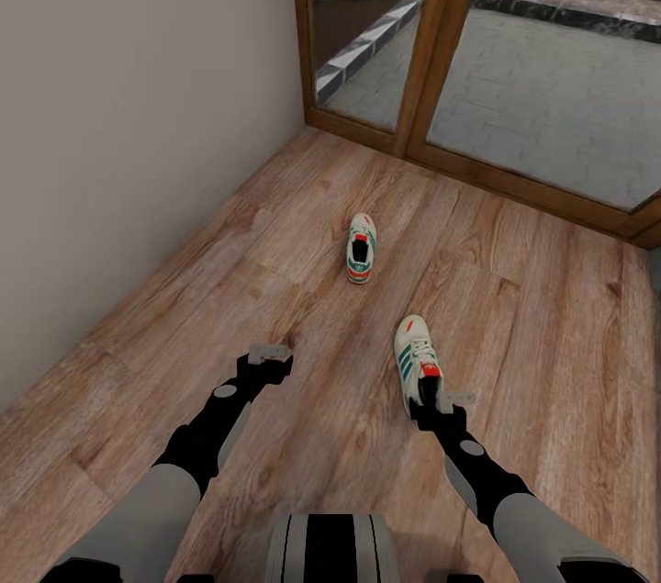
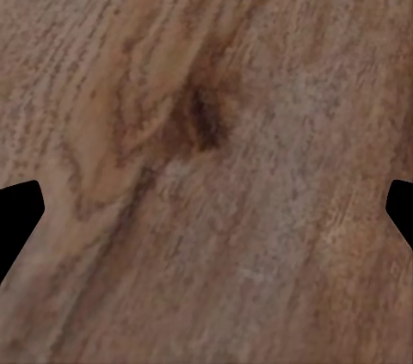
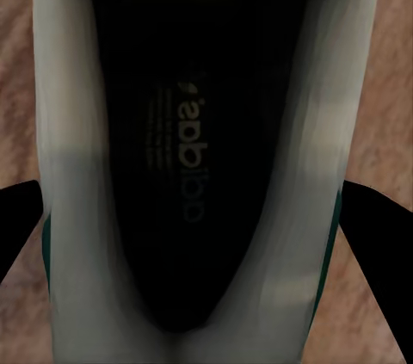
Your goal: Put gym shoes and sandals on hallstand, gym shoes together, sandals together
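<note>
While parked near the glass door, quick rundown:

right tool: down at the heel end of the near gym shoe; in the wrist view, dark fingers sit closed on either side of the shoe's white walls, looking straight into its dark insole. Pinching it as far as visible.
left tool: hanging low over bare corridor floor, nothing between the fingertips, spread wide with just wood grain underneath.
near gym shoe: held off the floor in the right tool, upright, toe aimed toward the door.
far gym shoe: on the floor, well apart from the near one, closer to the wall and the glass door, upright, red tongue showing.
</note>
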You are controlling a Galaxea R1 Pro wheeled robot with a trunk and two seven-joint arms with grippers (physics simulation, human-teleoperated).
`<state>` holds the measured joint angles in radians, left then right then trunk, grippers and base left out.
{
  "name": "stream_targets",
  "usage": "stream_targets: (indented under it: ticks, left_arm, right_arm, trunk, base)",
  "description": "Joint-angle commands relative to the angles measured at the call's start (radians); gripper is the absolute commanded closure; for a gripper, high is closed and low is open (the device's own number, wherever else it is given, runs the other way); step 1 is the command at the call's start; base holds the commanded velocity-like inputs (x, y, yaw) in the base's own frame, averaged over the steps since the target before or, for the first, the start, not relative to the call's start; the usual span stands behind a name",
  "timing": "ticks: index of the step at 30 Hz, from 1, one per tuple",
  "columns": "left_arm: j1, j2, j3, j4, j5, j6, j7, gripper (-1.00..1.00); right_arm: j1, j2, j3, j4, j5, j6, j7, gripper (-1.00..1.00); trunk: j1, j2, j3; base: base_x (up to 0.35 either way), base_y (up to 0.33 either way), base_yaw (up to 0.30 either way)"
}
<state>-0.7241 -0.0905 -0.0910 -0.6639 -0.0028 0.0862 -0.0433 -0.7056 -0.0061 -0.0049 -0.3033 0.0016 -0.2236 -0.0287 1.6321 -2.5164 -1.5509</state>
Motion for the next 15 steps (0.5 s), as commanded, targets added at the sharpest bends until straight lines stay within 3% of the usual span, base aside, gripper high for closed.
stream_targets:
  ticks: [1,15]
  left_arm:
    - [0.0,0.0,0.0,-0.001,0.0,0.006,-0.003,-1.0]
    - [0.0,0.0,0.0,-0.001,0.0,0.007,-0.003,-1.0]
  right_arm:
    - [0.0,0.0,-0.001,0.001,-0.002,-0.003,0.0,1.0]
    - [0.0,0.0,-0.001,0.001,-0.002,-0.003,0.0,1.0]
  trunk:
    - [-0.001,0.0,0.003]
    - [-0.007,0.003,0.057]
  base:
    - [0.0,0.0,0.0]
    - [0.0,0.0,0.0]
